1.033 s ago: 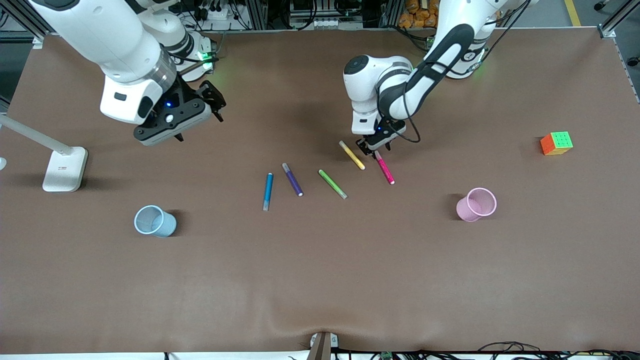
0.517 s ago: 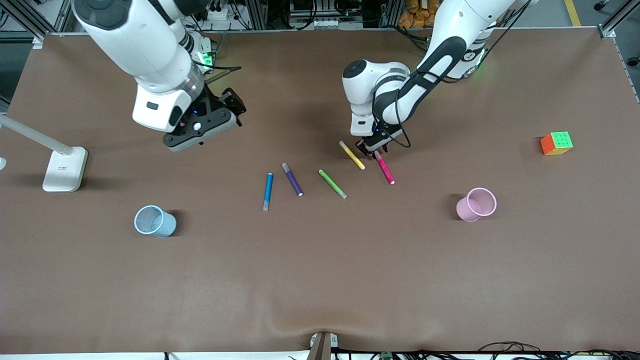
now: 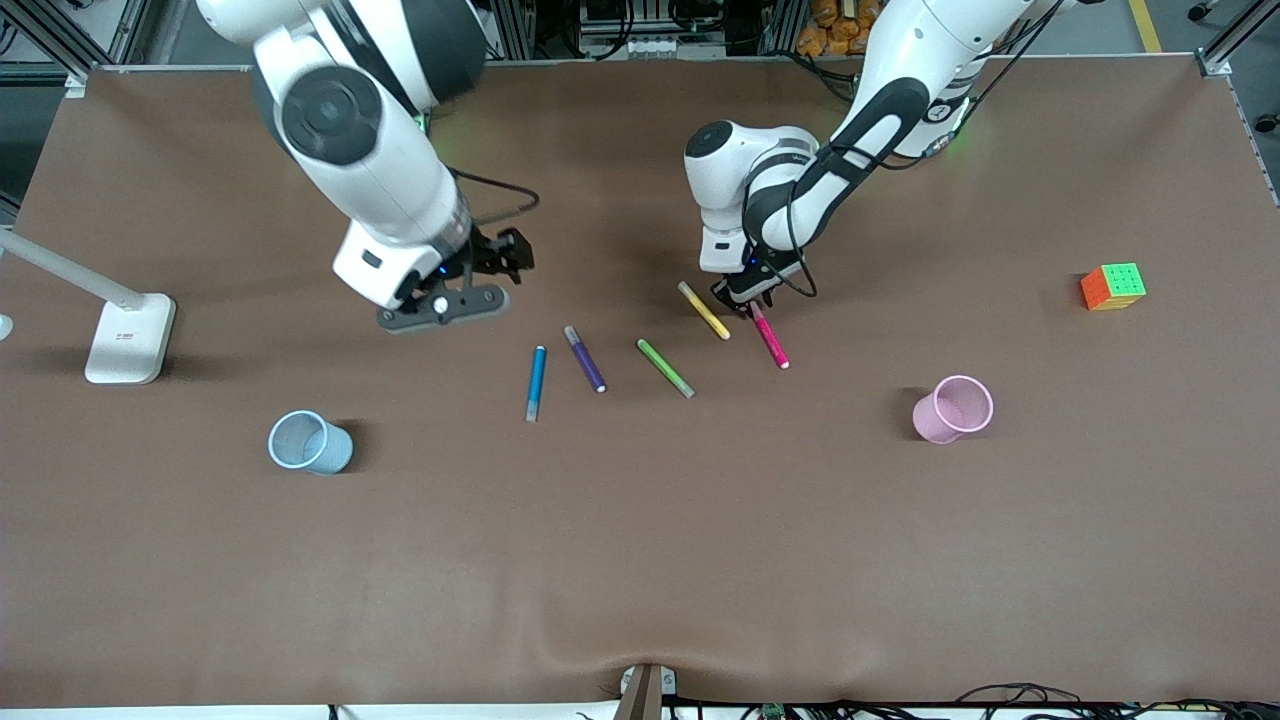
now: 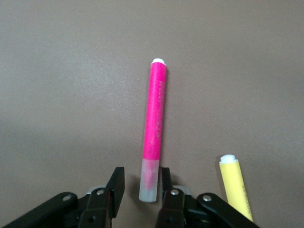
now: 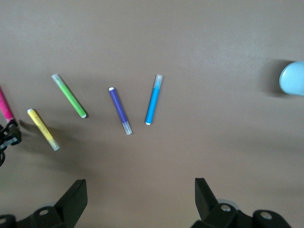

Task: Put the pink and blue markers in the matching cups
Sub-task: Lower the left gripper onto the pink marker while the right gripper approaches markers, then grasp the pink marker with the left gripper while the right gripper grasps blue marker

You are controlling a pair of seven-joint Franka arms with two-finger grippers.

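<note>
The pink marker (image 3: pixel 771 338) lies on the table, its pale cap pointing toward the robots. My left gripper (image 3: pixel 745 299) is down at that cap end. In the left wrist view the pink marker (image 4: pixel 156 123) has its cap between the open fingers of my left gripper (image 4: pixel 141 183), one finger close against it. The blue marker (image 3: pixel 536 382) lies toward the right arm's end and also shows in the right wrist view (image 5: pixel 153 100). My right gripper (image 3: pixel 510 258), seen in its wrist view (image 5: pixel 140 190), is open and empty over bare table. The blue cup (image 3: pixel 309 442) and pink cup (image 3: pixel 953 409) stand upright.
A purple pen (image 3: pixel 585 358), a green pen (image 3: pixel 665 368) and a yellow pen (image 3: pixel 703 310) lie between the two markers; the yellow pen is close beside my left gripper. A colour cube (image 3: pixel 1113 286) sits toward the left arm's end, a white lamp base (image 3: pixel 130 338) toward the right arm's end.
My right arm has swung from its end of the table toward the row of pens and come lower. My left gripper has settled slightly at the pink marker's cap. No marker has moved.
</note>
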